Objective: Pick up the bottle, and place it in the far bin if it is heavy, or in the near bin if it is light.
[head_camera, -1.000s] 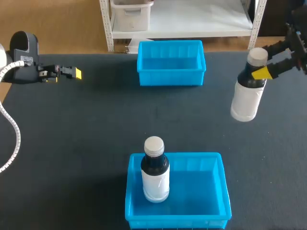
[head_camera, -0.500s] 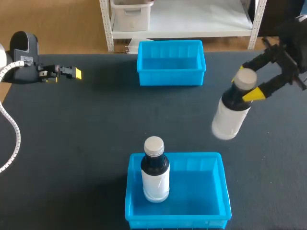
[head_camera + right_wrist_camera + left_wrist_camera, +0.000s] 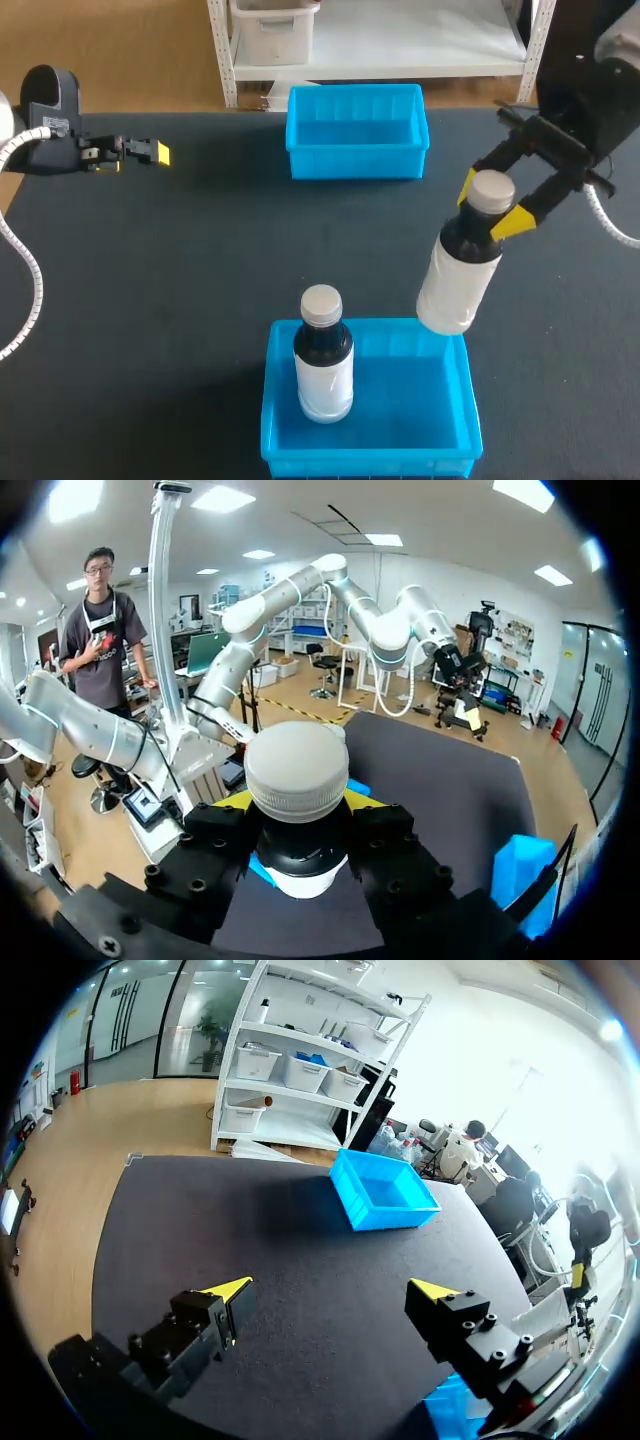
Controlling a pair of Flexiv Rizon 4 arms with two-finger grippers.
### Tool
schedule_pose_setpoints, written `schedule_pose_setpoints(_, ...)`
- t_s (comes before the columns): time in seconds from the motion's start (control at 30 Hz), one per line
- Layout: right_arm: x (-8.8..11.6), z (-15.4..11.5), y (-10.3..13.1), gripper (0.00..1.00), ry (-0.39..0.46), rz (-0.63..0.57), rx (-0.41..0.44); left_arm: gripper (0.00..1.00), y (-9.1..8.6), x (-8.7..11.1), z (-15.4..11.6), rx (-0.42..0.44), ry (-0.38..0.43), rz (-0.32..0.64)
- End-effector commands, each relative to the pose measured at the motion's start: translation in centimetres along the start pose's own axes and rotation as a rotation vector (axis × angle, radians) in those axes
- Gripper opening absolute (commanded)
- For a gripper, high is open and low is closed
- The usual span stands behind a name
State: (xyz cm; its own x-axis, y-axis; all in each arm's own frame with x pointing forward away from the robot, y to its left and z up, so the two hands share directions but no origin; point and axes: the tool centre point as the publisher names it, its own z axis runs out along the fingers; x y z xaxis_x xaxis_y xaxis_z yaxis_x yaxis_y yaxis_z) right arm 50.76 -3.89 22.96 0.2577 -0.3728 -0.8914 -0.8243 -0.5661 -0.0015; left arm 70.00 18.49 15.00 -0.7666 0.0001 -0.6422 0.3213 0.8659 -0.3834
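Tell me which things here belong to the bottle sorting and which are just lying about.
In the job:
bottle, held by the right gripper
near bin
far bin

Lying about:
second bottle, standing in the near bin
left gripper, open, holding nothing

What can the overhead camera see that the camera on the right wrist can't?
Only the head view: a second bottle standing in the near bin. Only the right wrist view: nothing new on the table, just the cap close up. Both: the held bottle, clamped at its neck by the right gripper.
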Motion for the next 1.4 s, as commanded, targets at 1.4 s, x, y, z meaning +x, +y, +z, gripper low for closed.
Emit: schedule_pose_setpoints(1.4,4.4,9.7,0.2,0.0,0.116,-0.104,-0.201,1.0,0.0,0.0,0.0,0.0,0.0,0.0)
